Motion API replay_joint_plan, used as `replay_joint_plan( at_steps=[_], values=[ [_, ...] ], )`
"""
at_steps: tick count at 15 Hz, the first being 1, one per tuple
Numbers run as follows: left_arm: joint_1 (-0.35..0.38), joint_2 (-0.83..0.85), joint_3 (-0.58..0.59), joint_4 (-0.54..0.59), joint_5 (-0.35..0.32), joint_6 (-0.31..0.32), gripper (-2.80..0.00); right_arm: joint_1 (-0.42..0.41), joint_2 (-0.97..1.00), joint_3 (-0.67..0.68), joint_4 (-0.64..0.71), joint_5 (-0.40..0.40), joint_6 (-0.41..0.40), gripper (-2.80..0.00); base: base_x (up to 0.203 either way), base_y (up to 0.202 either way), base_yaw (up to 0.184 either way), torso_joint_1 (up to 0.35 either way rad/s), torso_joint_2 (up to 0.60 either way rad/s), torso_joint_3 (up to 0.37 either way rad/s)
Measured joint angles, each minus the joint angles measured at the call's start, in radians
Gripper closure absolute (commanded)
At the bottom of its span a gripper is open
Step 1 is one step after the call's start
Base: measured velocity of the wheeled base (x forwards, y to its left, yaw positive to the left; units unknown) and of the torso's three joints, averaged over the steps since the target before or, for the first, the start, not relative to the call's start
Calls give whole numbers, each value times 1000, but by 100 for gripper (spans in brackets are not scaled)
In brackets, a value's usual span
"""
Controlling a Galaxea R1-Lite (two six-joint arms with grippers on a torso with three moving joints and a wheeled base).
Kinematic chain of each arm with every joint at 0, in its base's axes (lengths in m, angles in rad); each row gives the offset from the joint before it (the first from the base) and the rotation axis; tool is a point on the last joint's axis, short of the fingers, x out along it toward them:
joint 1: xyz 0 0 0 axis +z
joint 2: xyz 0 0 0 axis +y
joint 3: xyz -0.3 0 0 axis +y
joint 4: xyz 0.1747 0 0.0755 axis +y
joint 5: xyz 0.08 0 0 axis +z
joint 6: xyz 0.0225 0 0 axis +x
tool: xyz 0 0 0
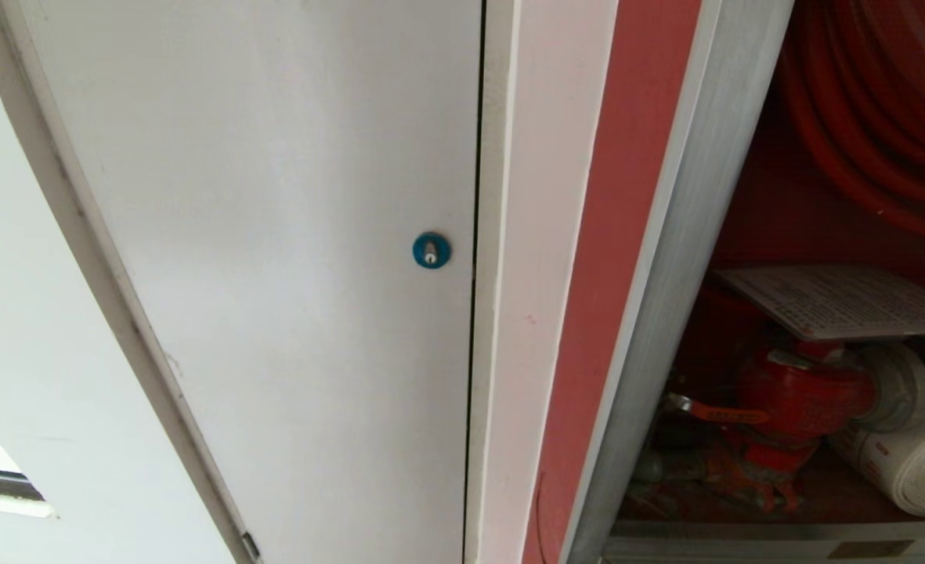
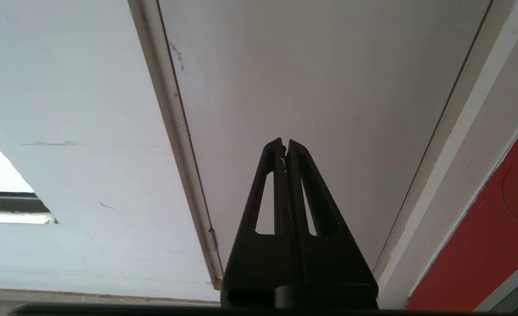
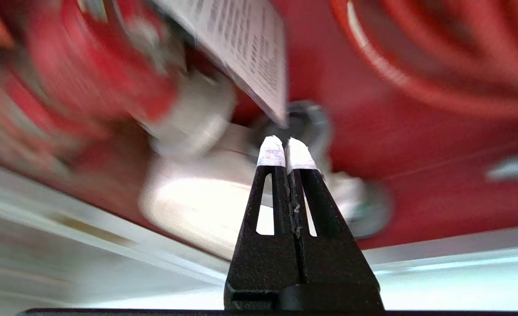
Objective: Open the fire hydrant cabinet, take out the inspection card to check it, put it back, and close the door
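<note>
The fire hydrant cabinet [image 1: 670,258] stands open at the right of the head view, with a silver frame and a red inside. The inspection card [image 1: 842,301] lies flat on top of the red hydrant valve [image 1: 803,395]. The tinted glass door is out of view. My right gripper [image 3: 284,141] is shut and empty, pointing into the cabinet just short of a corner of the inspection card [image 3: 245,44], apart from it. My left gripper [image 2: 284,142] is shut and empty, parked in front of a white panel [image 2: 311,87]. Neither arm shows in the head view.
A plain white panel [image 1: 274,235] with a blue round lock [image 1: 431,250] fills the left of the head view. Red hose reel [image 1: 877,102] hangs above the card. A white rolled hose [image 1: 912,462] lies at the cabinet's lower right, beside the valve.
</note>
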Motion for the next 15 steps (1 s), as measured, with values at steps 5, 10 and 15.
replay_joint_plan(
  at_steps=[5, 10, 15],
  values=[
    [0, 0, 0, 0, 0, 0, 0, -18, 15, 18, -7, -35, -422, 0, 0, 0, 0, 0, 0, 0],
    [0, 0, 0, 0, 0, 0, 0, -45, 45, 53, -3, -36, -620, -280, 0, 0, 0, 0, 0, 0],
    [0, 0, 0, 0, 0, 0, 0, -39, 92, 68, -11, -35, -631, -280, 0, 0, 0, 0, 0, 0]
  ],
)
